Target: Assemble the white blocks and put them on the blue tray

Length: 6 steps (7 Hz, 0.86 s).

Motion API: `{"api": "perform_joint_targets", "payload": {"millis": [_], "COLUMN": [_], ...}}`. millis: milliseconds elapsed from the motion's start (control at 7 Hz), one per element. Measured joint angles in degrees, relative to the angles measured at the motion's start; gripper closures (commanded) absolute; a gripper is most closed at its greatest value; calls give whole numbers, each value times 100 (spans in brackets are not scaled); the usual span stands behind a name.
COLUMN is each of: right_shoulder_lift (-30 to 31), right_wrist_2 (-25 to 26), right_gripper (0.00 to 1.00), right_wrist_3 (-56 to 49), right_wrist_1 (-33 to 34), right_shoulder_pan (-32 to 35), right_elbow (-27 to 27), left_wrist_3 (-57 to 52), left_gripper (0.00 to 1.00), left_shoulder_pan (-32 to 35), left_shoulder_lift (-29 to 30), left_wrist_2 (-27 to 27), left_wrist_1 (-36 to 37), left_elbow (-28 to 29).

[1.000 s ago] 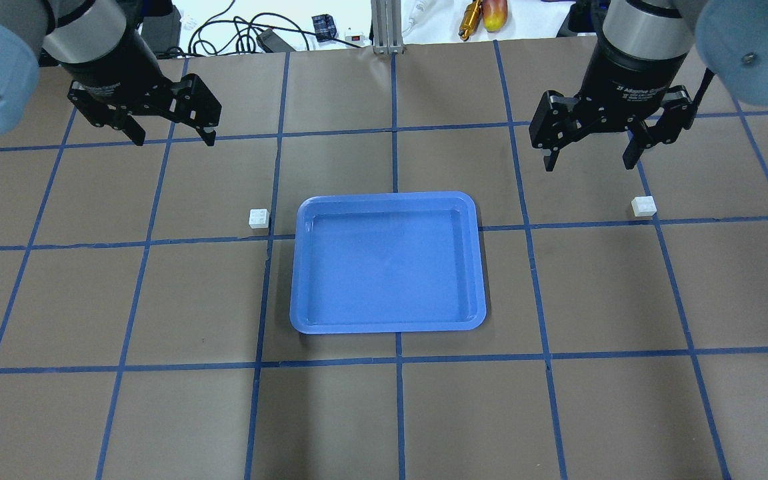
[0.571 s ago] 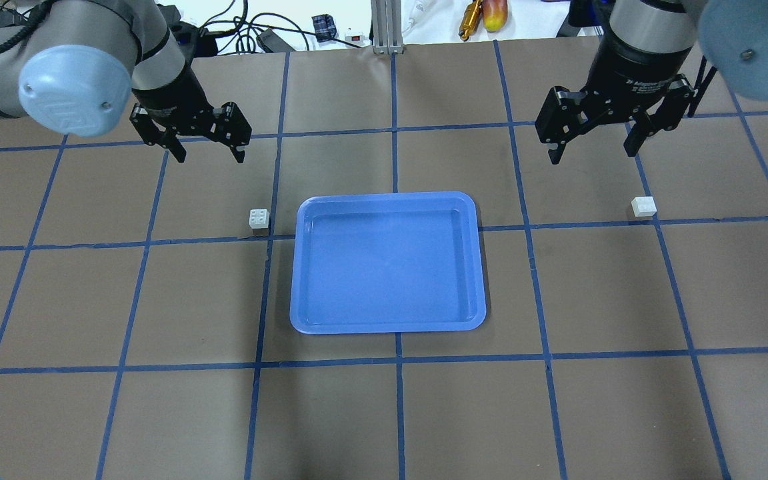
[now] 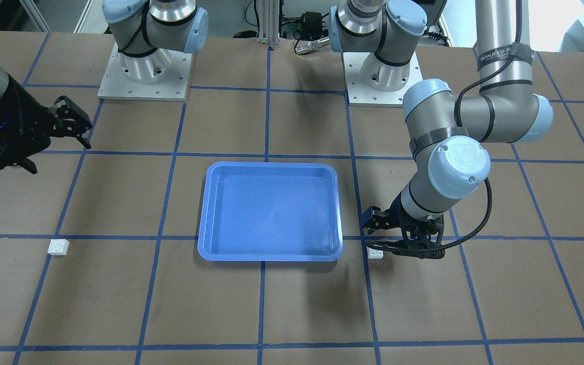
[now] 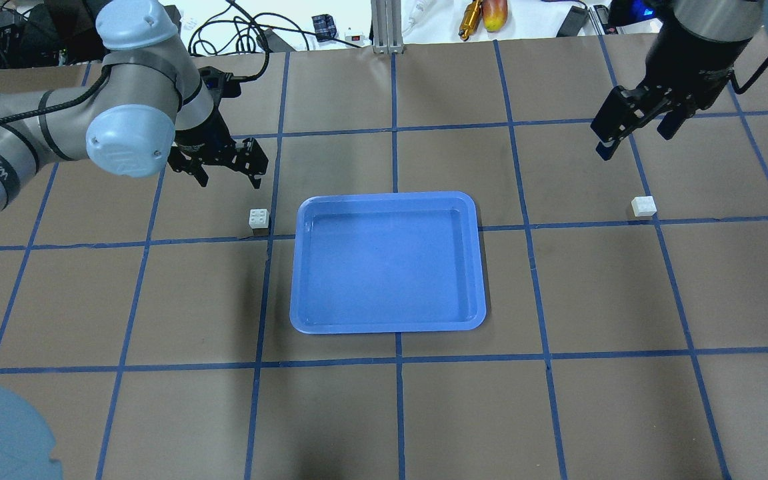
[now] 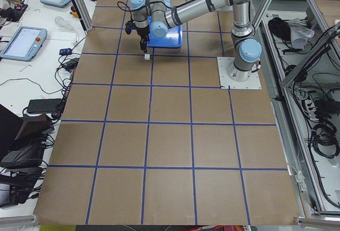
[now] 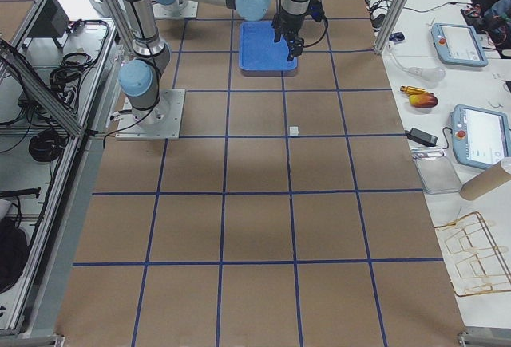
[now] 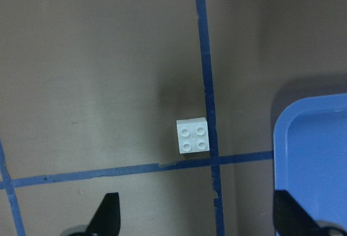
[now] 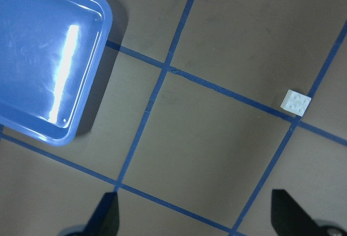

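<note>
Your left gripper (image 4: 229,172) has closed in to 11 o'clock of the left white block (image 4: 259,218), fingers spread, likely for a grasp. The right gripper (image 4: 632,137), also spread, has pulled back. The left block sits at 10 o'clock of the blue tray (image 4: 387,196), the right white block (image 4: 643,206) at 2.

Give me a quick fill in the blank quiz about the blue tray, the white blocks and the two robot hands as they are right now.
1. The number of blocks inside the blue tray is ____.
2. The left white block shows ____ round studs on top.
3. The left hand and the right hand are both ____ and hold nothing.
4. The right white block lies ____ from the tray than the left one.
Missing words: zero; four; open; farther.
</note>
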<state>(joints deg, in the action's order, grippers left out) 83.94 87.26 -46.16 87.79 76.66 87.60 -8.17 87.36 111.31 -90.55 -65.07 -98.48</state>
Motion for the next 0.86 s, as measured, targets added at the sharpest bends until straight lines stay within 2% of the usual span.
{"api": "perform_joint_targets", "payload": {"millis": [286, 571, 714, 857], "right_shoulder_lift": [-290, -604, -796, -1024], "right_wrist_2": [-102, -418, -557, -741], "right_gripper": [0, 0, 0, 0], "right_wrist_3": [-1938, -3328, -4120, -4971], "right_wrist_1": [208, 318, 445, 612], "right_shoulder_pan": [-568, -1065, -1281, -1469], "right_elbow": [2, 1, -3, -5], "left_wrist_3": [38, 59, 73, 82], "left_gripper": [0, 6, 15, 30], "left_shoulder_pan": [0, 0, 0, 0], "left_shoulder_lift": [264, 499, 583, 641], "left_wrist_2": [-15, -10, -9, -13], "left_wrist_1": [477, 781, 872, 923], "left_elbow": [-206, -237, -236, -239]}}
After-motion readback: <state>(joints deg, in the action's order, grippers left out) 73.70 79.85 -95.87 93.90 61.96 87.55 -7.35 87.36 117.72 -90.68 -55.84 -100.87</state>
